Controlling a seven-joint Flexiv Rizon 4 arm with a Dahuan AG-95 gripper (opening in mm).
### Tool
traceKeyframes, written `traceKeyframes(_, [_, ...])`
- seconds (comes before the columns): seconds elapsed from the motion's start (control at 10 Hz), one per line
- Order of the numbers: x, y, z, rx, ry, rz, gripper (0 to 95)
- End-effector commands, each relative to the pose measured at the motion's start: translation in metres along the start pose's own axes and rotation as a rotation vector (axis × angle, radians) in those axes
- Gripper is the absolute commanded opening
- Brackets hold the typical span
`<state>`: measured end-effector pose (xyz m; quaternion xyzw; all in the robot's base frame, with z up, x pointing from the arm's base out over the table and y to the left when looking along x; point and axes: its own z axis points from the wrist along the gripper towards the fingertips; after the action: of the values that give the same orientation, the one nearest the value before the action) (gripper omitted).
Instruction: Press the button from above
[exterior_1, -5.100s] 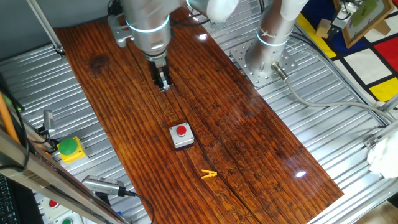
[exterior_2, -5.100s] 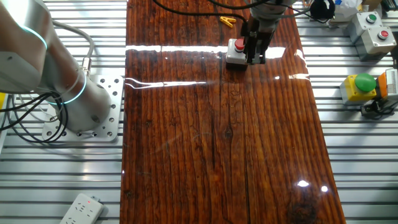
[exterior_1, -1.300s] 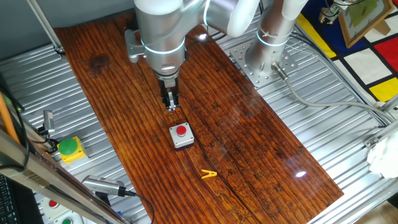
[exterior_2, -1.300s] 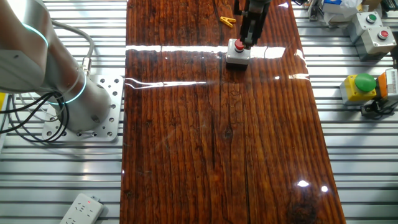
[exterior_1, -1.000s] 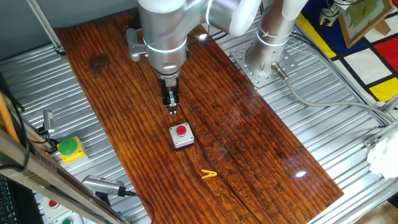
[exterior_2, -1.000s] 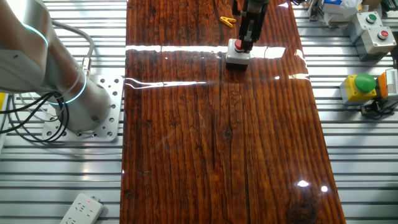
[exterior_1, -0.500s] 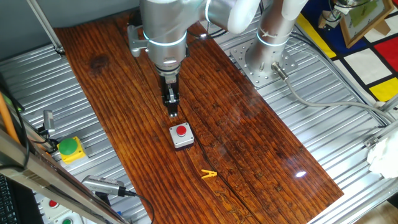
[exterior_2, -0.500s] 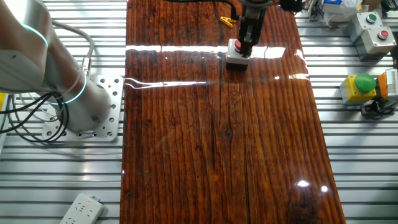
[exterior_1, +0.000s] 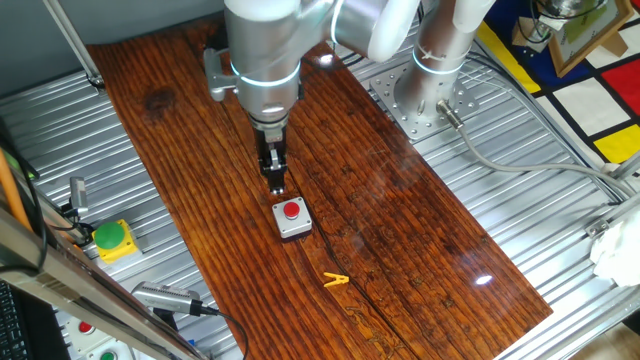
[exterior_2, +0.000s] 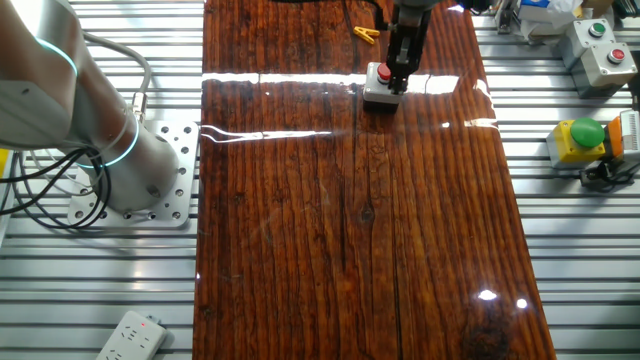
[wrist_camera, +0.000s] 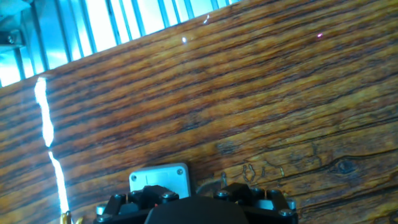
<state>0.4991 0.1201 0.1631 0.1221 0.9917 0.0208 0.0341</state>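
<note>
The small round red button (exterior_1: 291, 210) sits in a square light-grey box (exterior_1: 293, 227) in the middle of the wooden board. In the other fixed view the button (exterior_2: 382, 72) is partly covered by the fingers. My gripper (exterior_1: 274, 187) points straight down, its tips well above the box's far edge and not touching the red cap. In the other fixed view the gripper (exterior_2: 401, 82) overlaps the right side of the box (exterior_2: 378, 95). In the hand view the box (wrist_camera: 158, 177) lies at the bottom edge, half hidden by the hand. One fixed view shows the fingertips clearly.
A yellow clip (exterior_1: 335, 280) lies on the board in front of the box. A green dome button on a yellow box (exterior_1: 111, 238) and a white panel with small buttons (exterior_2: 597, 45) stand off the board on the ribbed metal table. The arm's base (exterior_1: 430, 95) is beside the board.
The gripper has come from the back of the board toward the grey box and sunk a little lower over its far edge. The box has not moved.
</note>
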Motion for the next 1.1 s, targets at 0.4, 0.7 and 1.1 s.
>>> traceKeyframes(0.4, [-0.006,0.006,0.010,0.013,-0.008,0.001,76.0])
traceKeyframes(0.7, [-0.006,0.009,0.012,0.017,-0.006,-0.003,76.0])
traceKeyframes(1.1, [0.002,0.015,0.015,0.020,-0.009,0.011,76.0])
